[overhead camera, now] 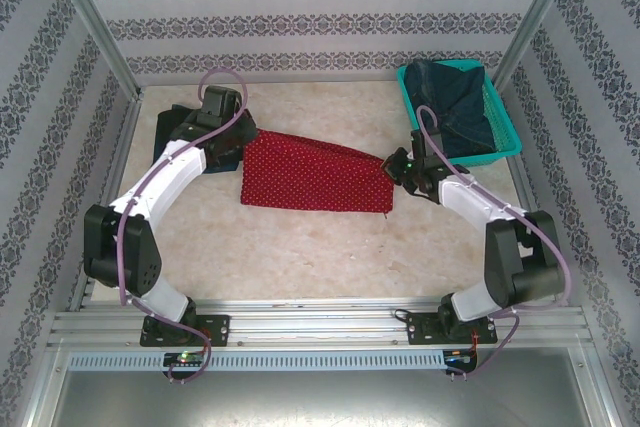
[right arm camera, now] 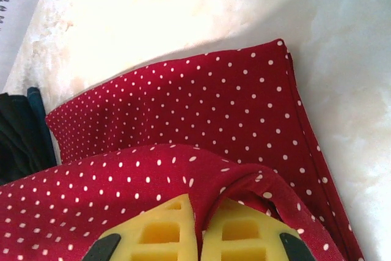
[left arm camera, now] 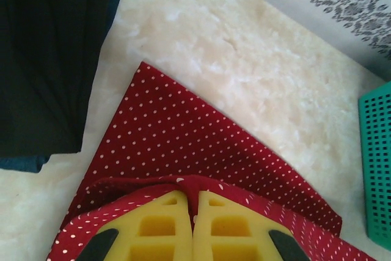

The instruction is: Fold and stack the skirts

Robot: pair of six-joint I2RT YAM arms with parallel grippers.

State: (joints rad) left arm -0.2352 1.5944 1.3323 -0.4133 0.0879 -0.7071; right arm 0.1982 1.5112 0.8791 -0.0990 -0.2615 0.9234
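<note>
Top external: we see the red skirt [overhead camera: 315,175] at the centre of the table [overhead camera: 300,257]; left gripper [left arm camera: 193,203] clamps its left end; right gripper [right arm camera: 198,206] clamps its right end.

Pale marbled table [overhead camera: 300,247] is carrying two lots of cloth and a basket.

A red dotted skirt [overhead camera: 310,175] is lying across the middle of the table, folded into a long band running left to right, its far edge slanting down toward the right. At the far left a blue denim skirt [left arm camera: 21,163] is resting on the surface, peeking out at the edges from under a black skirt [overhead camera: 170,132] lying flat on top of it. The red cloth's left end is sitting just beside this pile. At the far right corner a teal basket [overhead camera: 407,92] is standing on the table, near the red skirt's right end.
</note>
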